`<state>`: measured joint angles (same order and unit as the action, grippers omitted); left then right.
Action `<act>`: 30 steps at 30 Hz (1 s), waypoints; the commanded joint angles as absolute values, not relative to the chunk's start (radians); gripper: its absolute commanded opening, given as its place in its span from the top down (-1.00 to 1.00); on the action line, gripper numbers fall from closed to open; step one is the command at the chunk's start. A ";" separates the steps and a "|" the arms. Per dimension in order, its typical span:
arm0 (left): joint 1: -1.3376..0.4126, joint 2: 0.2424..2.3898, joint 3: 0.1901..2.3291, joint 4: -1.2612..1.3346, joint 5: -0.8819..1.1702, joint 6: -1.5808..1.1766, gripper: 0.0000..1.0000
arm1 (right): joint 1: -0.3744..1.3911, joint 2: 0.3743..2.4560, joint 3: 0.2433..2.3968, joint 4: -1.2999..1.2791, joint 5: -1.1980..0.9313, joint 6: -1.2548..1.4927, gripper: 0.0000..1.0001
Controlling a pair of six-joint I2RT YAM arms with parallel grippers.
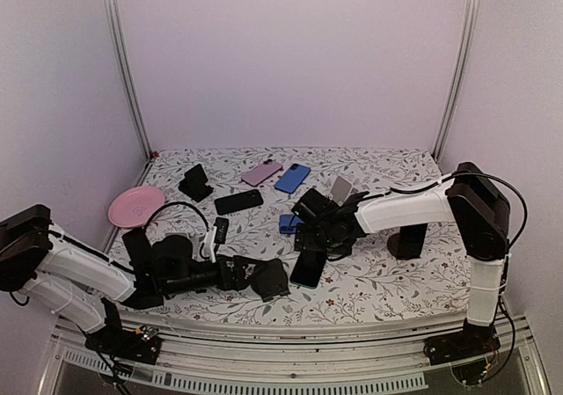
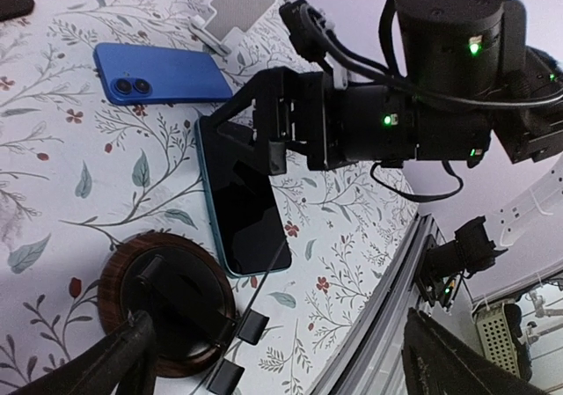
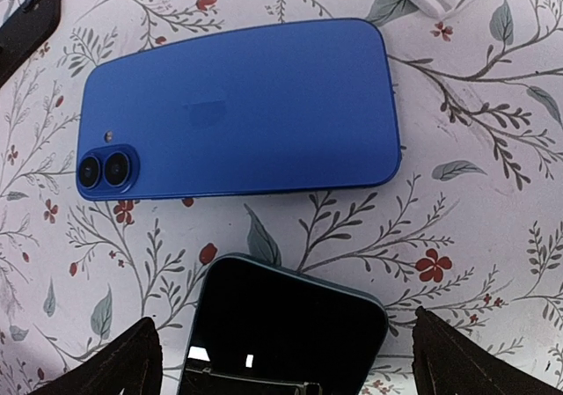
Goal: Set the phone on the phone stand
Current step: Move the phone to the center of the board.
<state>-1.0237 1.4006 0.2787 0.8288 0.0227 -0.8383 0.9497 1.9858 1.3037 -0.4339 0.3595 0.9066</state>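
A phone [image 2: 246, 206] with a dark screen and teal edge lies face up on the floral cloth; it also shows in the overhead view [image 1: 308, 268]. My right gripper [image 3: 290, 364] hangs open just over its far end [image 3: 286, 320], a finger [image 3: 479, 360] on each side, not touching. A phone stand [image 2: 167, 303] with a round dark-wood base stands right beside the phone's near end. My left gripper [image 2: 277, 369] is open and empty, low over the table by that stand. From above, the right gripper [image 1: 312, 237] and left gripper [image 1: 264, 276] nearly face each other.
A blue phone [image 3: 237, 109] lies back-up just beyond the dark phone. A white stand [image 2: 233, 8] is farther back. At the back of the table lie a black phone [image 1: 238, 201], pink phone [image 1: 261, 173], another blue phone [image 1: 292, 178], black stand [image 1: 195, 182] and pink plate [image 1: 136, 206].
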 commanded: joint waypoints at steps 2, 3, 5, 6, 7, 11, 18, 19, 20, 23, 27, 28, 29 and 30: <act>-1.015 1.290 0.308 0.609 -0.069 -0.804 -0.93 | 0.956 2.068 1.378 -0.531 0.396 0.912 -0.98; -1.015 1.269 0.309 0.586 -0.077 -0.800 -0.93 | 0.958 2.080 1.390 -0.542 0.398 0.916 -0.98; -1.014 1.228 0.313 0.551 -0.089 -0.794 -0.93 | 0.964 2.101 1.412 -0.557 0.399 0.925 -0.99; -1.014 1.212 0.318 0.531 -0.097 -0.791 -0.93 | 0.970 2.113 1.425 -0.564 0.401 0.926 -0.99; -1.012 1.197 0.321 0.512 -0.100 -0.789 -0.93 | 0.975 2.123 1.442 -0.574 0.405 0.926 -0.99; -1.010 1.148 0.333 0.453 -0.112 -0.784 -0.93 | 1.000 2.154 1.487 -0.634 0.440 0.931 -1.00; -1.010 1.098 0.343 0.413 -0.117 -0.784 -0.93 | 1.002 2.168 1.505 -0.666 0.502 0.859 -0.86; -1.010 1.096 0.345 0.407 -0.117 -0.784 -0.93 | 1.001 2.165 1.499 -0.667 0.504 0.840 -0.82; -1.010 1.093 0.348 0.402 -0.117 -0.783 -0.93 | 0.998 2.160 1.491 -0.665 0.505 0.827 -0.79; -1.010 1.083 0.353 0.388 -0.115 -0.778 -0.93 | 0.984 2.131 1.441 -0.639 0.492 0.774 -0.72; -1.003 1.069 0.371 0.350 -0.116 -0.756 -0.93 | 0.970 2.070 1.361 -0.578 0.463 0.716 -0.70; -0.999 1.065 0.375 0.345 -0.114 -0.753 -0.93 | 0.970 2.046 1.341 -0.561 0.454 0.696 -0.69; -0.995 1.060 0.378 0.343 -0.113 -0.751 -0.93 | 0.971 2.029 1.326 -0.540 0.445 0.682 -0.69; -0.991 1.057 0.380 0.341 -0.111 -0.749 -0.93 | 0.970 2.016 1.309 -0.521 0.436 0.670 -0.68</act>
<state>-1.0119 1.0813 0.3450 0.3759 -0.1093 -0.7788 0.9817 2.0808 1.3857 -0.5373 0.4664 0.7689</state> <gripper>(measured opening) 0.966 0.847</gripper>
